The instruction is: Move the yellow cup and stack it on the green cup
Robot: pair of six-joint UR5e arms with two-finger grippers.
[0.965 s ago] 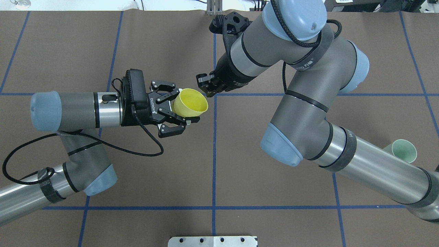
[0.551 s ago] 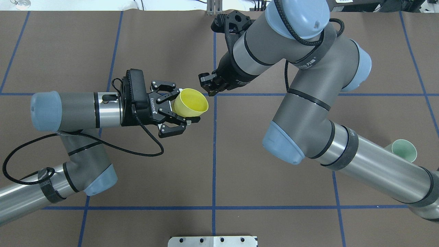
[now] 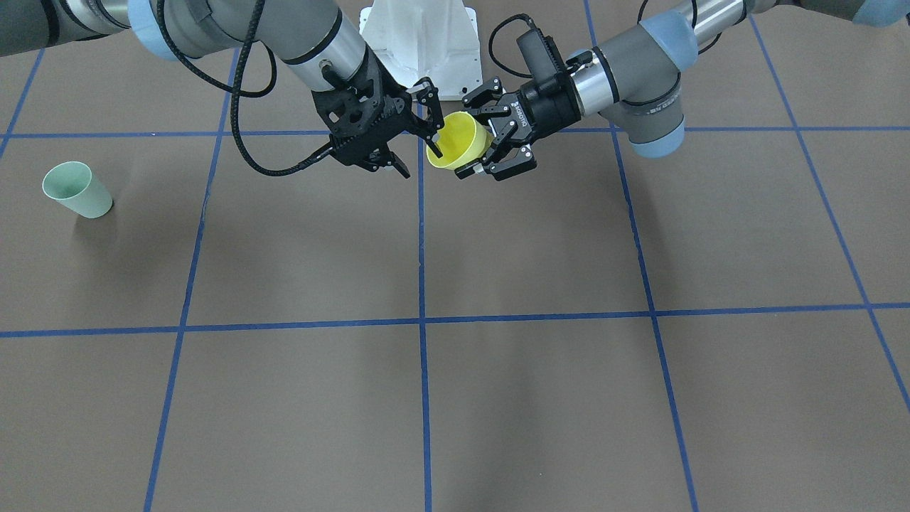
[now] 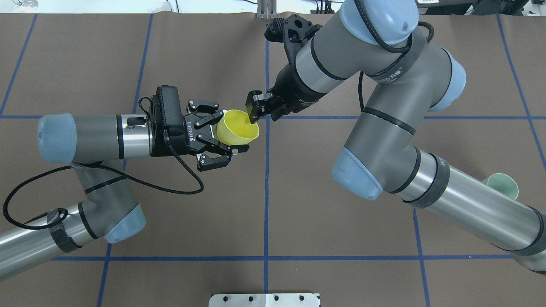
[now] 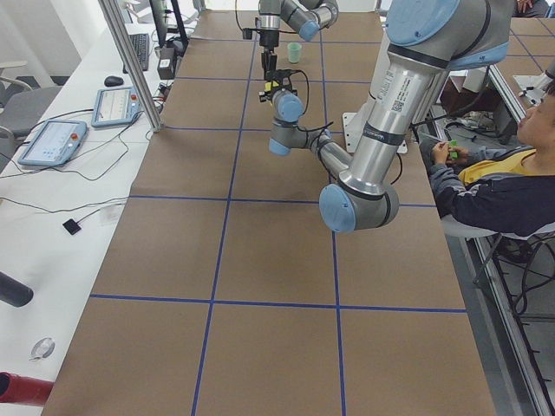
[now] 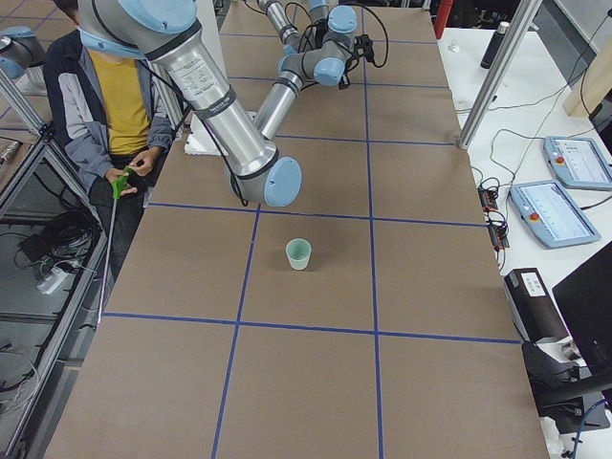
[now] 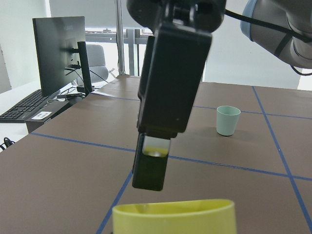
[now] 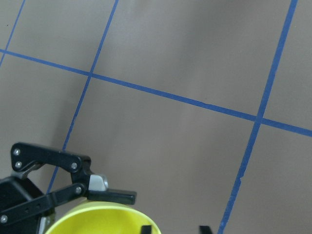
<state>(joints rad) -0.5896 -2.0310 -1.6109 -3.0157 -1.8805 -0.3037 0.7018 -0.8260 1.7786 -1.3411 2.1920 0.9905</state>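
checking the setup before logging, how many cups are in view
2. The yellow cup is held by the left gripper in mid-air near the centre; the green cup stands alone on the robot's right side. None seems hidden.

The green cup (image 6: 299,253) stands upright at mid-frame on the brown table (image 6: 430,287), just below the near arm's elbow (image 6: 279,182).
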